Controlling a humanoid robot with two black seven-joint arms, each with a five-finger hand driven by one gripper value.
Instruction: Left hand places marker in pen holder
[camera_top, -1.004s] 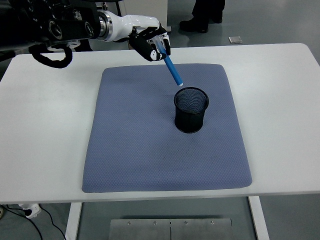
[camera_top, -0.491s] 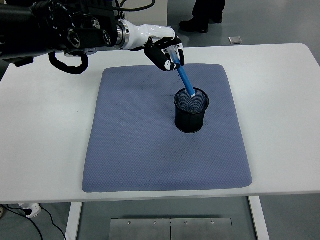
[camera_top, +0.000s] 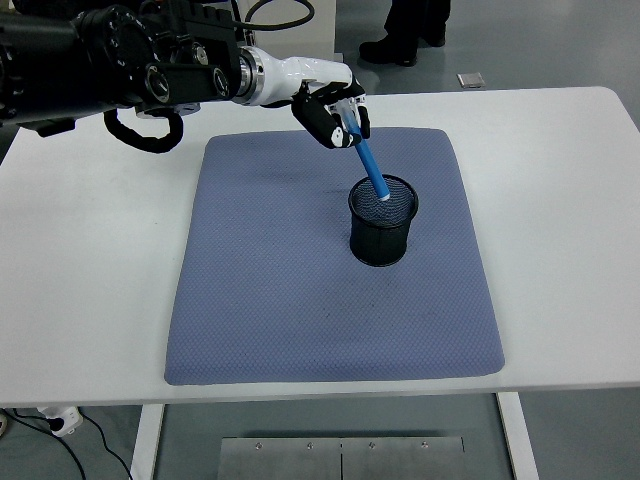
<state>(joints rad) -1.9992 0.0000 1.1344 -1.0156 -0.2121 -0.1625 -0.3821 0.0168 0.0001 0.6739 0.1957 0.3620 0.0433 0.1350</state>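
Observation:
A black mesh pen holder (camera_top: 382, 222) stands upright on the blue-grey mat (camera_top: 300, 270), right of its middle. My left hand (camera_top: 335, 114) reaches in from the upper left and is shut on a blue marker (camera_top: 371, 169). The marker slants down to the right, and its lower tip sits just inside the holder's rim at the top. The hand itself hovers above and to the left of the holder. My right arm is not in view.
The mat lies on a white table (camera_top: 90, 260). Beyond the table's far edge a person's dark shoes (camera_top: 400, 45) stand on the floor, and a small grey plate (camera_top: 470, 79) lies on the floor near them.
My left hand moved right and down with the marker. The marker's tip went from above the holder's left rim to just inside its opening, then dipped slightly lower.

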